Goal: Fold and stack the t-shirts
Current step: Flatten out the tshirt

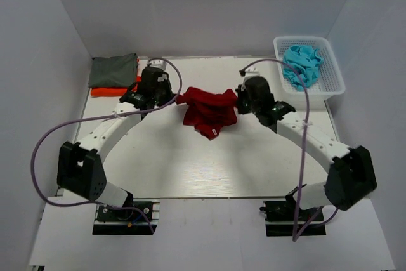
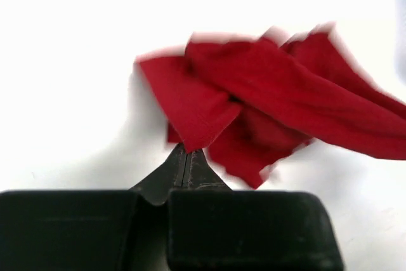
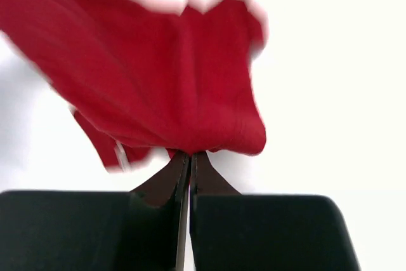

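Observation:
A dark red t-shirt (image 1: 208, 111) hangs bunched between my two grippers over the middle of the table. My left gripper (image 1: 174, 99) is shut on its left edge; the cloth (image 2: 254, 99) spreads from the closed tips (image 2: 187, 152). My right gripper (image 1: 238, 99) is shut on its right edge; the cloth (image 3: 158, 74) drapes over the closed tips (image 3: 190, 155). A folded grey-green t-shirt (image 1: 113, 71) lies on a bright orange one (image 1: 108, 92) at the back left. Turquoise t-shirts (image 1: 303, 65) lie in the basket.
A white lattice basket (image 1: 330, 80) stands at the back right corner of the white table (image 1: 209, 169). Grey walls close in the table on the left, back and right. Purple cables loop from both arms.

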Robot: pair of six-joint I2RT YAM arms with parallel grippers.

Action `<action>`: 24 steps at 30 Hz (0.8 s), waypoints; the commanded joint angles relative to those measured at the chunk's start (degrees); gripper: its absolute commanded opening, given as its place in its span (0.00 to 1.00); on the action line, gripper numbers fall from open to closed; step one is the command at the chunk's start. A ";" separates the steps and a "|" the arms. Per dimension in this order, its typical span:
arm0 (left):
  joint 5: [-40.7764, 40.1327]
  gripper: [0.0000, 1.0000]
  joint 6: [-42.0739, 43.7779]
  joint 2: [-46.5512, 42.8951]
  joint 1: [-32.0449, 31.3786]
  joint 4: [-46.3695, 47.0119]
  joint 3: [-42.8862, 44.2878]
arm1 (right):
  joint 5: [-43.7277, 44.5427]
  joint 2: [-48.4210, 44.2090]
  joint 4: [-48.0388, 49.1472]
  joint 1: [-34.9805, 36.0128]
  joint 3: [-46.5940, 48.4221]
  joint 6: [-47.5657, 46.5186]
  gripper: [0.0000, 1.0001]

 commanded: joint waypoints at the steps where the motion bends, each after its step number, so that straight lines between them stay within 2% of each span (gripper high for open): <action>1: -5.22 0.00 0.64 -8.20 -0.20 2.78 6.19 | 7.98 -5.78 -4.85 -0.30 10.01 -0.02 0.00; 5: -7.42 0.00 3.44 -14.79 -0.20 7.17 11.21 | 13.35 -8.08 -8.13 -0.47 22.06 -1.77 0.00; 13: -8.82 0.00 8.19 -20.60 -0.20 9.38 22.81 | 11.51 -11.33 -5.68 -0.30 39.30 -9.76 0.00; 18: -20.15 0.00 9.43 -24.64 -0.20 7.37 26.94 | 18.18 -16.16 1.18 -0.30 42.22 -18.64 0.00; 20: -26.37 0.00 11.26 -26.57 -0.20 6.83 28.18 | 23.19 -17.39 3.63 -0.38 42.31 -22.75 0.00; 24: -33.78 0.00 14.16 -28.94 -0.20 4.55 32.83 | 32.58 -20.64 8.89 -0.29 42.13 -29.79 0.00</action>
